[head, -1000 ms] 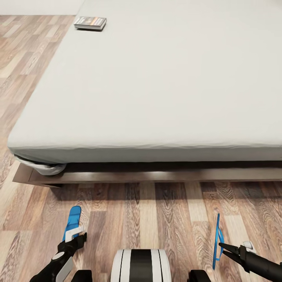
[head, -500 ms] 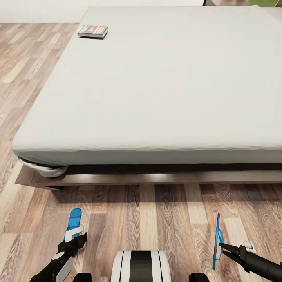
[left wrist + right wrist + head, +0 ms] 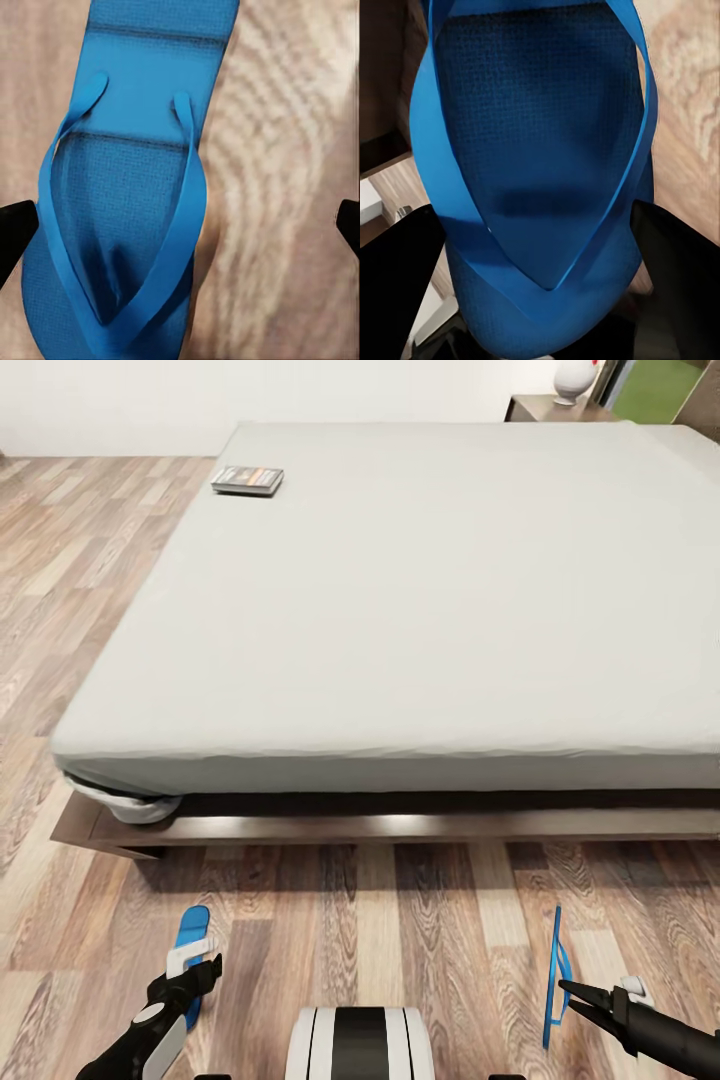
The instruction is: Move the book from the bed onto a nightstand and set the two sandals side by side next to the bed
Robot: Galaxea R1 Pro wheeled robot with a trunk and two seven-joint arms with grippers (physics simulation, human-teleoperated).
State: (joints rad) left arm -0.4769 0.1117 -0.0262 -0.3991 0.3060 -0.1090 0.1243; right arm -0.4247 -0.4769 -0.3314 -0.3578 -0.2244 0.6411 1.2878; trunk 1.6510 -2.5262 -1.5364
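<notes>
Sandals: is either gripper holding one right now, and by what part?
Right gripper grips the right sandal, held on edge, apparently by its strap. Left sandal is at the left gripper; it is not gripped.

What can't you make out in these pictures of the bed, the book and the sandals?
- Book, head view: too small to read its cover.
- Bed, head view: right side cut off by the picture edge.
- Nightstand, head view: mostly hidden behind the mattress.
- Right sandal, head view: seen edge-on, so the right gripper's grip is unclear.
</notes>
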